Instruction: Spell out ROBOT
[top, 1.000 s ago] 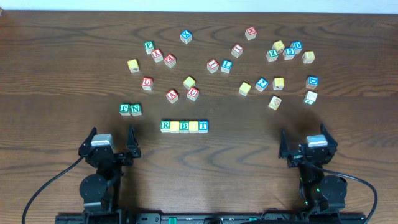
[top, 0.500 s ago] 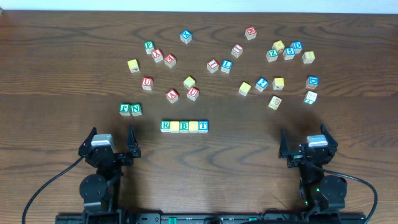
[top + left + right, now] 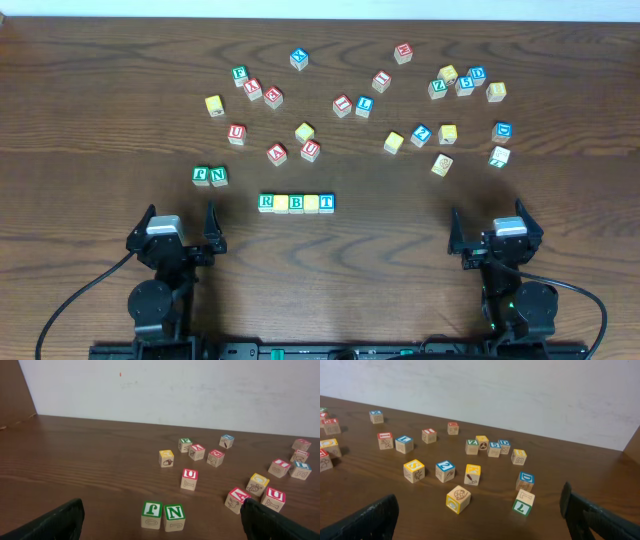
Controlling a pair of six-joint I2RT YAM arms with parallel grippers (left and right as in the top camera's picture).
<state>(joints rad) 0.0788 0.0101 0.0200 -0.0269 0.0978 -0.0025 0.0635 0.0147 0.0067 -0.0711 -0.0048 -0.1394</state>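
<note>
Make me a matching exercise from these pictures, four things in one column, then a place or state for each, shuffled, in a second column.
Things
1. green R cube
2. blue T cube
3. green N cube
4. right claw

Places or states
A. right end of the five-cube row
B. open, holding nothing
C. left end of that row
D. beside the J cube, apart from the row

Pairs: 1-C, 2-A, 3-D, 4-B

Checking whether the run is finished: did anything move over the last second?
Nothing visibly changed. The cube row stays lined up, the scattered cubes stay put, and the left fingers and right fingers stay open and empty.
</note>
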